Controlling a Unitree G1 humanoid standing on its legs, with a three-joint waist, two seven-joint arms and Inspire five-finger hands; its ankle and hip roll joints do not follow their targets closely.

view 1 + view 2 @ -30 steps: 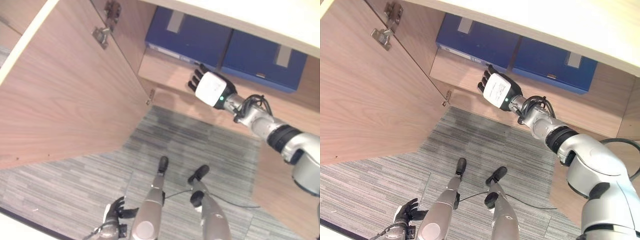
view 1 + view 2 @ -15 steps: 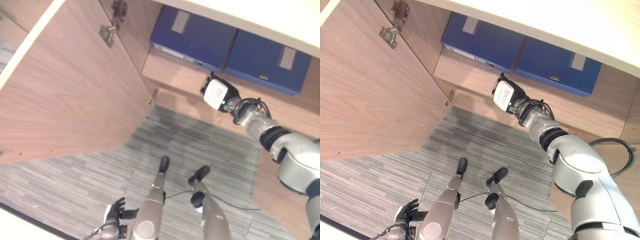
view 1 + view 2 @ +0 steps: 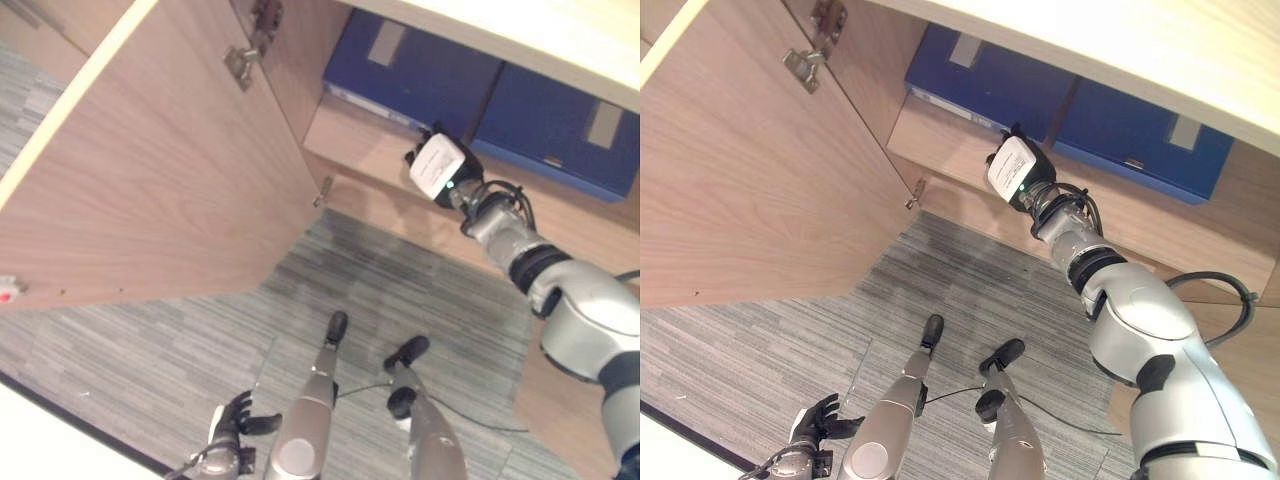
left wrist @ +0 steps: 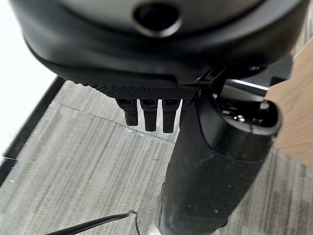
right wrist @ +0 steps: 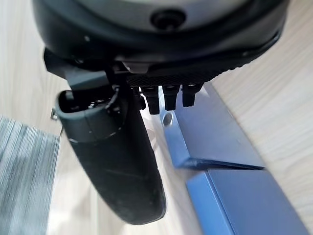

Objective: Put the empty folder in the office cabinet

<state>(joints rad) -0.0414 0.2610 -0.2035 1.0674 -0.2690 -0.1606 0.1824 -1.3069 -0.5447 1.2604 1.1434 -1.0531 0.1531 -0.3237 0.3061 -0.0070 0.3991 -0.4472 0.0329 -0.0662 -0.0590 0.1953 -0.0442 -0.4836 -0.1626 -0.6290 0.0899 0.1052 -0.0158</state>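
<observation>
Two blue folders lie side by side on the cabinet shelf. My right hand reaches up to the shelf's front edge, at the near right corner of the left folder. In the right wrist view its straight fingers point at that folder's spine, near a round hole; whether they touch it I cannot tell. The hand is open and holds nothing. The right folder lies just beyond it. My left hand hangs low over the carpet, fingers relaxed and empty.
The cabinet's wooden door stands swung open on the left, with hinges near its top. A light worktop overhangs the shelf. Grey striped carpet covers the floor below.
My right hand has moved slightly down and across near the left folder's corner and turned more edge-on. The whole view has shifted a little.
</observation>
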